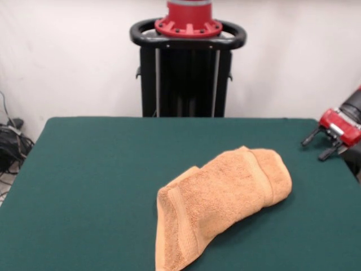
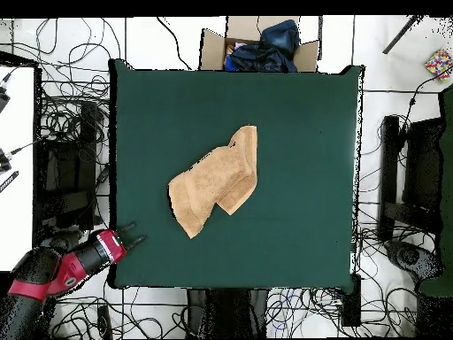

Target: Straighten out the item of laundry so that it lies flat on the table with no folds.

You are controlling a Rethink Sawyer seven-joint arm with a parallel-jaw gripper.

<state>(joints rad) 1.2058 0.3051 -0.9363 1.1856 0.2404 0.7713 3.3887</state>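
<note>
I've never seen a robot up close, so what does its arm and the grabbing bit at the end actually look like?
The arm is rounded and tube-like, red with black sections. It ends in a red block with a pale patch, from which the end effector sticks out as two thin black prongs. A red, bolted collar tops the black pedestal.

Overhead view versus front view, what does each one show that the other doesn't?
Only the overhead view shows a cardboard box holding dark cloth. Only the front view shows the black pedestal and the wall behind it. Both show the towel folded over itself on the green table, and the tool open at the table's edge, apart from the towel.
</note>
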